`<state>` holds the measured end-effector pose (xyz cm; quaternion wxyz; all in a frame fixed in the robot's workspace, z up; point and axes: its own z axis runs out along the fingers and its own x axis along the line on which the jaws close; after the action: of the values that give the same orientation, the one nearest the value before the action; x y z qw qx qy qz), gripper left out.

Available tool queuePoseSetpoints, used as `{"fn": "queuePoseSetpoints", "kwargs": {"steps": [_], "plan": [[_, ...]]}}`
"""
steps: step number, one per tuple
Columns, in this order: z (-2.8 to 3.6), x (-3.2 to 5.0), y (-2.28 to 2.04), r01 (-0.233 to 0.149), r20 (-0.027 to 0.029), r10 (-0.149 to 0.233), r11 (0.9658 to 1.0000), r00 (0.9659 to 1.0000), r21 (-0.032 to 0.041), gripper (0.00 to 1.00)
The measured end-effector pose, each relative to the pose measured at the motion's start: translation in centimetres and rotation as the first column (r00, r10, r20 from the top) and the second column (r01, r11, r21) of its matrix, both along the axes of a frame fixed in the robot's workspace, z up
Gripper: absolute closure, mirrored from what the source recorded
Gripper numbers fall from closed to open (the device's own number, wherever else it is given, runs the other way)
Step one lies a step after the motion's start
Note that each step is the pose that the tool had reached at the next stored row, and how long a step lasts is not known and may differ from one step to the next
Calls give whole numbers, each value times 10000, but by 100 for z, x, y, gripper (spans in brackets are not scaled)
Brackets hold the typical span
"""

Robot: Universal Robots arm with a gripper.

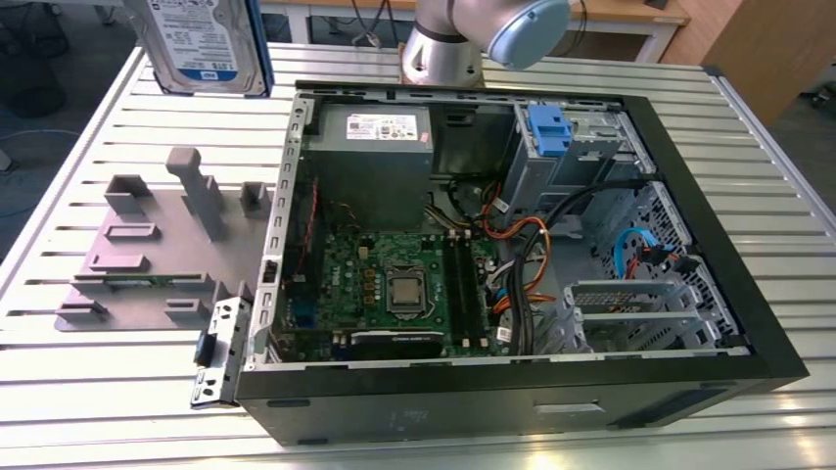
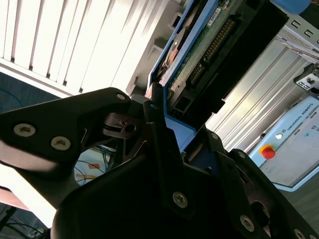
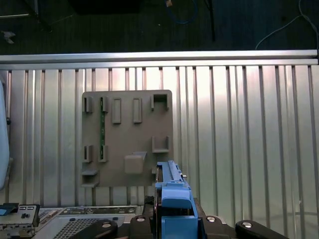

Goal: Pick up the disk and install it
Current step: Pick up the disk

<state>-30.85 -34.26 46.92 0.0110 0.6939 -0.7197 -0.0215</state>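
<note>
The gripper (image 2: 159,119) is clamping tight on the blue-railed end of the disk (image 1: 203,44), which is hanging upright high over the table, just past the open computer case (image 1: 523,406) toward the exterior view's left. The disk's long axis is pointing straight away from the gripper. The arm (image 1: 451,49) is standing behind the case's far wall, its wrist looking down on the grey fixture plate (image 3: 127,137) beside the case.
</note>
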Motion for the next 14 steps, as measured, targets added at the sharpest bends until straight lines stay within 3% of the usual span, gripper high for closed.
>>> {"fn": "queuePoseSetpoints", "kwargs": {"steps": [14], "plan": [[0,194,0,0,-8,0,10000,10000,0,63]]}}
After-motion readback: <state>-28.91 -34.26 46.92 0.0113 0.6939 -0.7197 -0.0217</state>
